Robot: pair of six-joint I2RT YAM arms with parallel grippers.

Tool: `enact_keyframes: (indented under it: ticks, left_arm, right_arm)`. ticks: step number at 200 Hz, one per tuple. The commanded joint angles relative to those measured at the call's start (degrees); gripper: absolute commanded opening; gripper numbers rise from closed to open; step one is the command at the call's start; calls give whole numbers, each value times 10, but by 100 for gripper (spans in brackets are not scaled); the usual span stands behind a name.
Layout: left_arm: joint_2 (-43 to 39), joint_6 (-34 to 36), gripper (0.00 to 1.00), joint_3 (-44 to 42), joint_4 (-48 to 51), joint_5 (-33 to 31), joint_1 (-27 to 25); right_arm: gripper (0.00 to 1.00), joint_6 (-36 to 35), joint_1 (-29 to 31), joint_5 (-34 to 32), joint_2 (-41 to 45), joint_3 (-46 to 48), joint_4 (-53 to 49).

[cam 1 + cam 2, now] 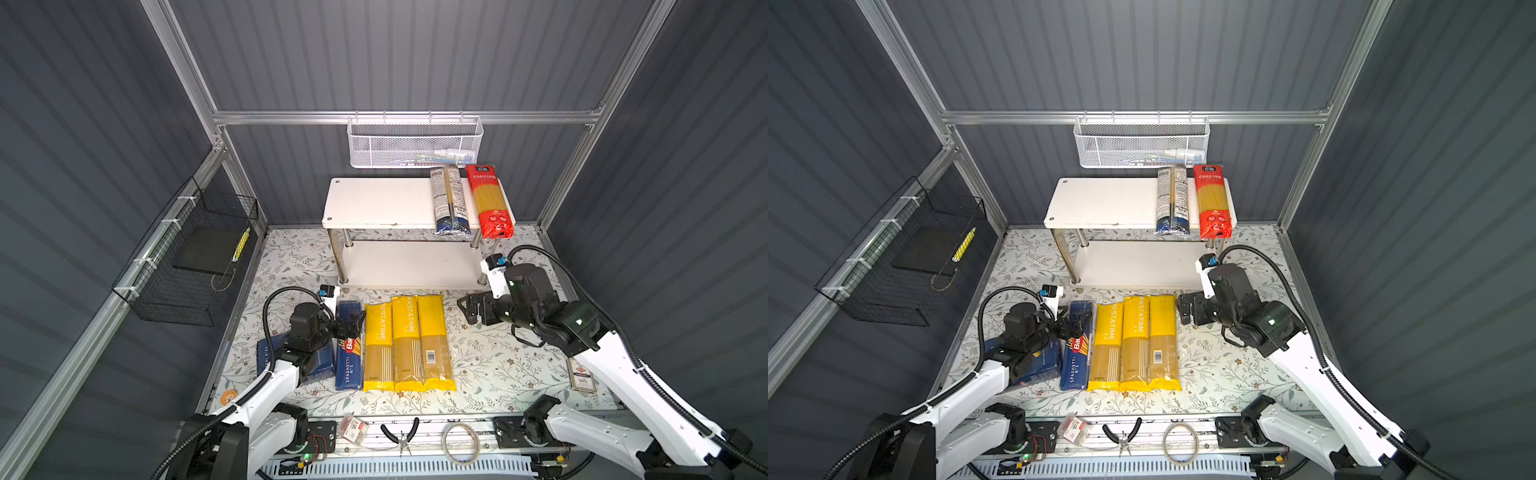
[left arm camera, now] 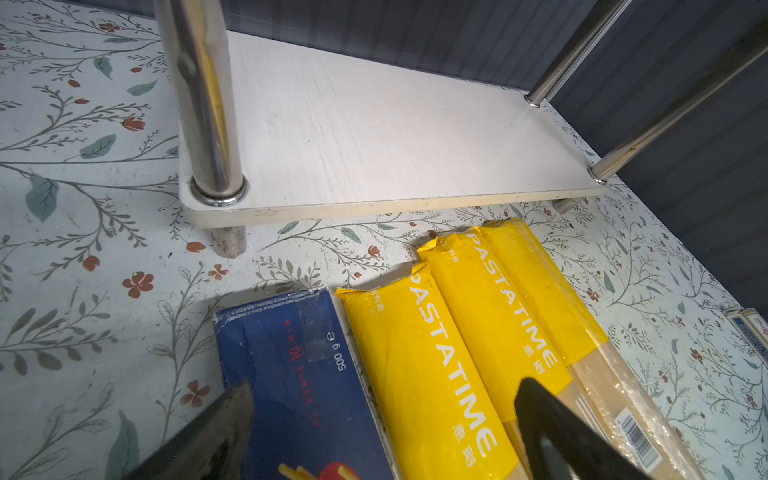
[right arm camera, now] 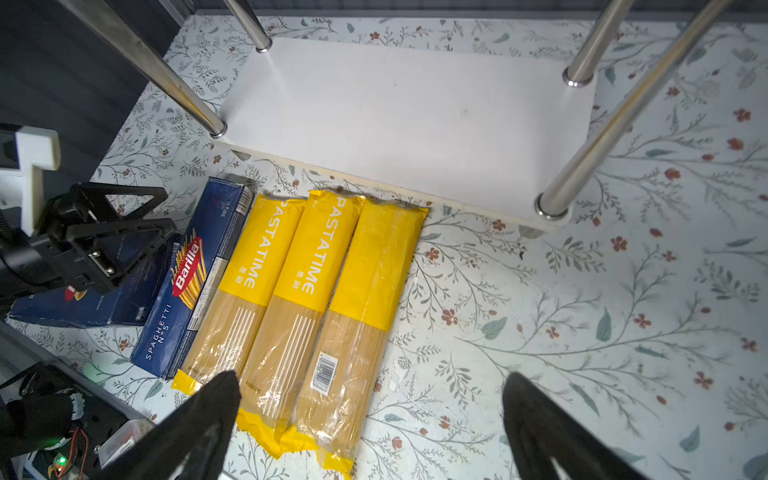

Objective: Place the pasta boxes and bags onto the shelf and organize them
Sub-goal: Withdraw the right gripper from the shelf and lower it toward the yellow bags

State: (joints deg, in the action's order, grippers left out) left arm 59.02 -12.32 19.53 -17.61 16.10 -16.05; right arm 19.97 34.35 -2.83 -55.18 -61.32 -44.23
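Observation:
Three yellow pasta bags point(image 1: 407, 343) lie side by side on the floral table in front of the white two-tier shelf point(image 1: 382, 203). A blue Barilla spaghetti box point(image 1: 348, 365) lies against their left side, and a second blue box point(image 1: 266, 353) sits partly under the left arm. On the shelf's top board, at its right end, rest a grey-blue bag point(image 1: 449, 199) and a red bag point(image 1: 490, 201). My left gripper point(image 2: 384, 384) hangs open over the Barilla box point(image 2: 299, 374) and the nearest yellow bag point(image 2: 424, 353). My right gripper point(image 3: 371, 376) is open above the table, right of the yellow bags point(image 3: 316, 291).
A white mesh basket point(image 1: 415, 143) hangs on the back rail above the shelf. A black wire basket point(image 1: 195, 257) is fixed to the left wall. Pliers point(image 1: 401, 434) and a tape roll point(image 1: 460, 442) lie along the front edge. A small packet point(image 1: 582, 374) sits at the table's right edge.

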Motion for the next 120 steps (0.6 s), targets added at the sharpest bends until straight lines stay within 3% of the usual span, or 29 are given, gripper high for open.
enact_keyframes:
  ticks: [1,56,100,120]
  left_arm:
    - [7,-3,99,-2,-11,4,0]
    - [14,-3,99,1,-13,6,0]
    - [15,-1,99,2,-9,1,0]
    - [18,-2,99,2,-10,4,0]
  right_arm:
    - [99,40,4,-16,21,27,10]
    - [99,97,19,-24,41,91,13]
    - [99,158,93,-69,11,124,6]
    - [99,177,101,-55,5,167,42]
